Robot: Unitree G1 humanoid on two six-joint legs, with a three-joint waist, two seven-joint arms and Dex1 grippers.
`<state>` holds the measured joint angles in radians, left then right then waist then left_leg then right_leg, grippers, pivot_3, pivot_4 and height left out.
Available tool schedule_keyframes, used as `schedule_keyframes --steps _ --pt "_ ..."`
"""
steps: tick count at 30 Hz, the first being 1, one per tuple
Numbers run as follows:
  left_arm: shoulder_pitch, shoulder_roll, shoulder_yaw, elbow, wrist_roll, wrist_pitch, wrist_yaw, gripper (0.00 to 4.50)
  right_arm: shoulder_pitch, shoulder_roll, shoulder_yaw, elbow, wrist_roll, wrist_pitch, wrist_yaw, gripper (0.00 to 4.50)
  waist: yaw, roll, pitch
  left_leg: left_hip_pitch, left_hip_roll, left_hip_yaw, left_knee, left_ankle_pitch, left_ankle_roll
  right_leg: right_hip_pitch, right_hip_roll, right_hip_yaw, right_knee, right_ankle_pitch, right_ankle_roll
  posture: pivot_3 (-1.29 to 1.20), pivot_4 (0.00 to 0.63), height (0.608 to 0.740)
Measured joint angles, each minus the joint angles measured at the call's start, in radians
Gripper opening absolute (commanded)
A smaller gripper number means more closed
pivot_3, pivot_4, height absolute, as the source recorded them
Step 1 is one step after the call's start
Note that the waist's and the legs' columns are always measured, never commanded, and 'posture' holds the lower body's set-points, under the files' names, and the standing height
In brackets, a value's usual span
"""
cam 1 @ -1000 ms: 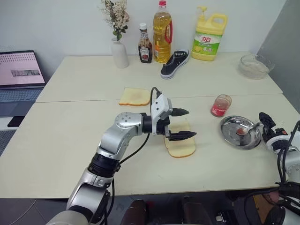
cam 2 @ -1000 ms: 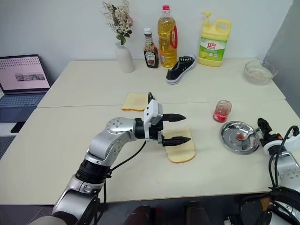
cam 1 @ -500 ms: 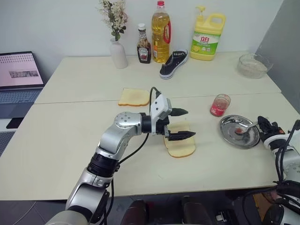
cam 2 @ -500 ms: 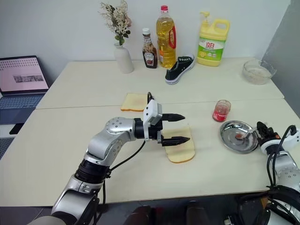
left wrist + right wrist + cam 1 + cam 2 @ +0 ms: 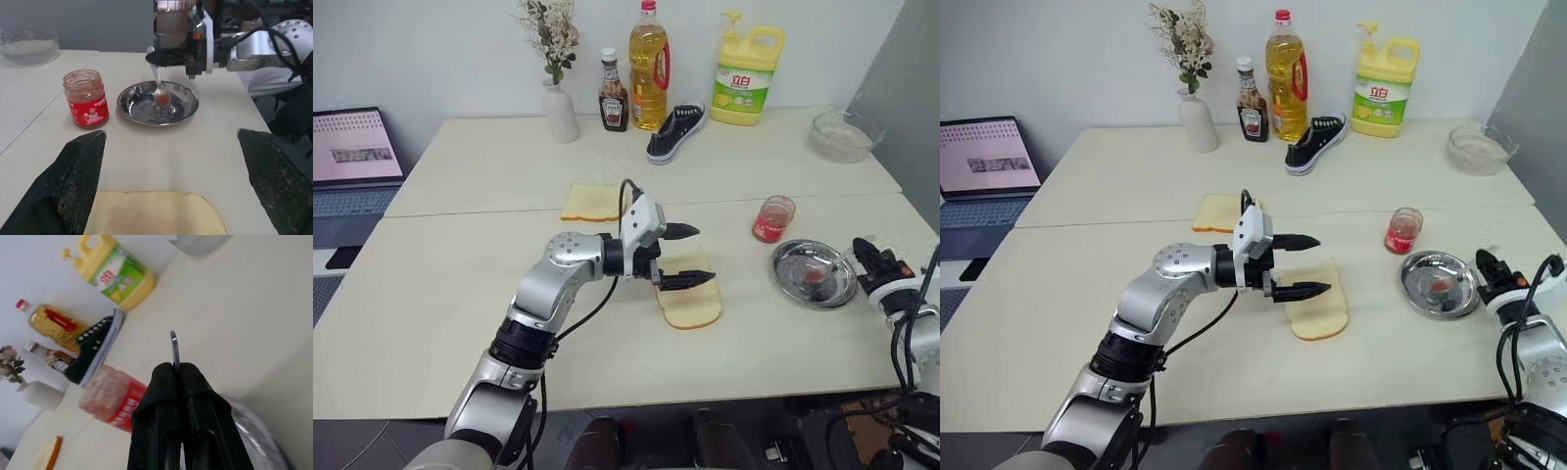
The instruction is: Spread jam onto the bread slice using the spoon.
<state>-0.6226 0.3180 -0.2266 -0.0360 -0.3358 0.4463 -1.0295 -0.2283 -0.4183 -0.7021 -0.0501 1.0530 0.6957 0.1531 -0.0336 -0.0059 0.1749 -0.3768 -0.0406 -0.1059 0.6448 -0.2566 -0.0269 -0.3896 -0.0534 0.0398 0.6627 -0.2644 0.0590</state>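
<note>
Right claw pinches the thin handle of the small shiny silver metal spoon, its bowl carrying a red jam blob over the round steel dish at the table's right edge. Left claw is spread wide, hovering over the large pale yellow bread slice mid-table. Small clear glass jam jar stands just beside the dish, far-left of it. Risks: the thin handle swivels in the pinch, jam drips on the table on the way to the bread, the spoon clips the jar, or the slice slides if not pinned.
</note>
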Motion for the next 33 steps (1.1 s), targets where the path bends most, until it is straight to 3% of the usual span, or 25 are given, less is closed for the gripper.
schedule_keyframes --steps 4,9,13,19,33 --pt "0.000 0.003 0.037 0.002 -0.012 0.003 0.018 4.50 -0.025 -0.006 0.058 -0.212 0.018 0.022 -0.118 0.03 0.000 0.000 0.000 0.000 0.000 -0.001 0.000 0.000 0.000 0.000 0.000 0.000 0.000 -0.001 0.001 0.00 0.150 0.740" --pt "-0.003 0.000 0.042 0.018 -0.015 -0.001 0.033 4.50 -0.159 -0.027 0.138 -0.273 -0.026 0.011 -0.218 0.03 0.003 0.000 0.000 -0.001 -0.001 0.000 0.000 0.000 0.000 0.000 0.000 -0.001 -0.001 0.000 0.000 0.00 0.150 0.740" --pt "-0.027 -0.031 0.042 0.044 -0.015 -0.018 0.052 4.50 -0.289 -0.038 0.219 -0.199 -0.165 -0.059 -0.225 0.03 0.002 -0.001 0.000 -0.002 -0.001 0.001 0.000 0.000 0.000 -0.001 0.000 -0.002 -0.002 0.000 0.000 0.00 0.150 0.740" --pt "-0.038 -0.038 0.041 0.050 -0.014 -0.036 0.071 4.50 -0.356 -0.044 0.333 0.017 -0.403 -0.208 -0.159 0.03 0.002 -0.001 0.000 -0.004 -0.001 0.001 -0.001 0.000 0.000 -0.004 -0.001 -0.001 -0.001 0.000 0.000 0.00 0.150 0.740" --pt "-0.014 -0.009 0.045 0.005 -0.016 -0.023 0.117 4.50 -0.416 0.019 0.412 0.255 -0.610 -0.404 -0.040 0.03 0.001 -0.001 0.000 -0.005 0.000 0.001 -0.001 0.000 0.000 -0.007 -0.001 0.001 0.000 0.000 0.000 0.00 0.150 0.740"
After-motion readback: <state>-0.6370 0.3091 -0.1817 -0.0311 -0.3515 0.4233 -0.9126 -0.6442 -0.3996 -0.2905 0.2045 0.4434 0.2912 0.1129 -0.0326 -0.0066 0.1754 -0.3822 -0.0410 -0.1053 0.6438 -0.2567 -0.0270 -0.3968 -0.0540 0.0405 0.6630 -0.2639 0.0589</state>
